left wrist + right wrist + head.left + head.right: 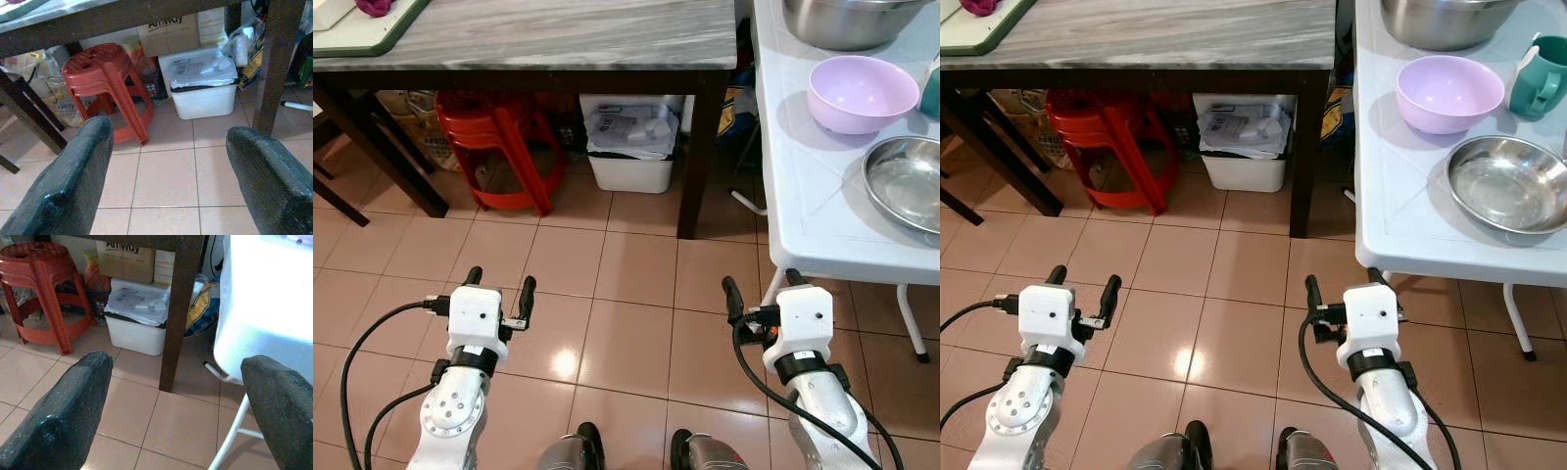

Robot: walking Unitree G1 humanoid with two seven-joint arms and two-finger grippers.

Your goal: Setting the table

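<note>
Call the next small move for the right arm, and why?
Probably lift the right tool up toward the lavender bowl on the white table. Both tools are open and empty, at about table-top height over the tiled floor; the left tool is farther from the dishes.

Big steel bowl (pixel 1445 22) and green-rimmed tray (pixel 362 27), both edge-cropped.

On the white bench (pixel 1400 220) a lilac bowl (pixel 1445 93) sits upright, empty. Just beside it are a steel dish (pixel 1510 183), a teal mug (pixel 1542 76) and a big steel bowl (pixel 1440 22).
</note>
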